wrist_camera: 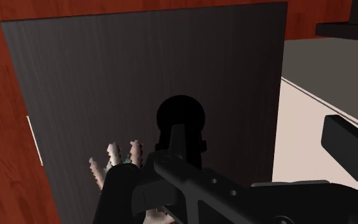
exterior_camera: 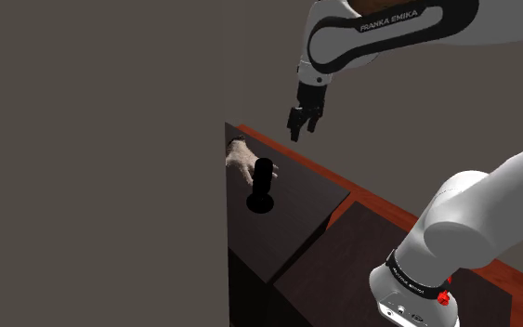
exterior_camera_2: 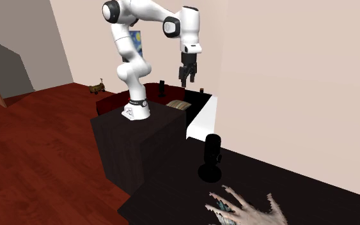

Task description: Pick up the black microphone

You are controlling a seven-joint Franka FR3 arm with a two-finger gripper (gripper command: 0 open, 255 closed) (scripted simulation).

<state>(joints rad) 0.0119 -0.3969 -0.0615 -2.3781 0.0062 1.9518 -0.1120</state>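
I have the all-black two-finger gripper [exterior_camera: 303,128] hanging in the air, its fingers spread and nothing between them, well above the dark, faintly streaked table top [exterior_camera: 296,200]. The black microphone [exterior_camera: 264,184], a short cylinder upright on a round black base, stands on that top, below the gripper and toward the shoulder view's left.

The height makes sense to me. From up here the wrist view looks down at a slant on the microphone's round base, so I can line up before committing. A pale hand-shaped object with spiky fingers [exterior_camera: 241,156] lies just beside the microphone, on its far side in the shoulder view. I cannot tell whether they touch.

Standing on so small a base, the microphone looks easy to tip, so I would descend vertically and close across its body.
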